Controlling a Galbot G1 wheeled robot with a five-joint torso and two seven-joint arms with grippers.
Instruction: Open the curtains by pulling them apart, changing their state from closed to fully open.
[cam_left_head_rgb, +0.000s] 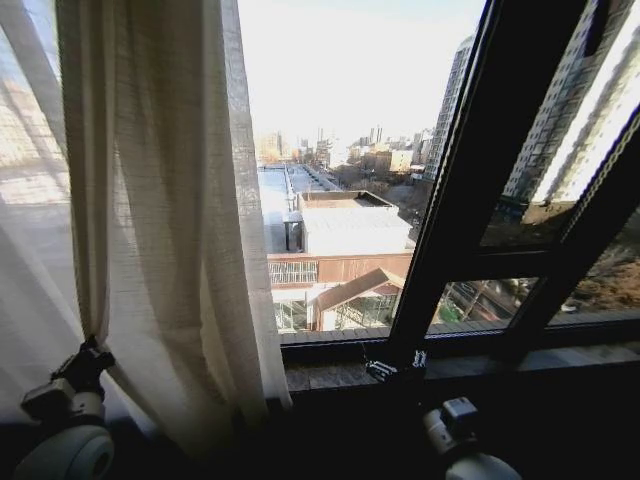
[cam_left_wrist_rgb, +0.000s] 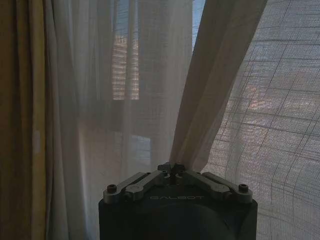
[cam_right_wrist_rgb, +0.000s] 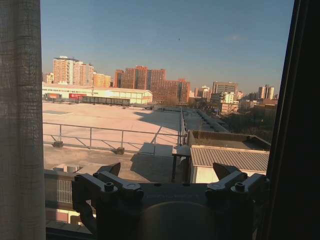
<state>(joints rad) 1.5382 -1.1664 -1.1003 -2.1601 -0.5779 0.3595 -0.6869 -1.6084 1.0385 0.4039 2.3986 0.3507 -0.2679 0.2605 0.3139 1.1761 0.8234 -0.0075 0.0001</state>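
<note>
Left gripper (cam_left_head_rgb: 92, 347) is sitting low on the left, fingers pinched together on a gathered fold of the curtains (cam_left_head_rgb: 165, 200), which are hanging bunched over the left part of the window. Right gripper (cam_right_wrist_rgb: 167, 172) is idling low on the right near the sill, fingers spread apart and gripping nothing. Dark window frame (cam_left_head_rgb: 470, 190) is standing beyond, city rooftops showing through bare glass.
</note>
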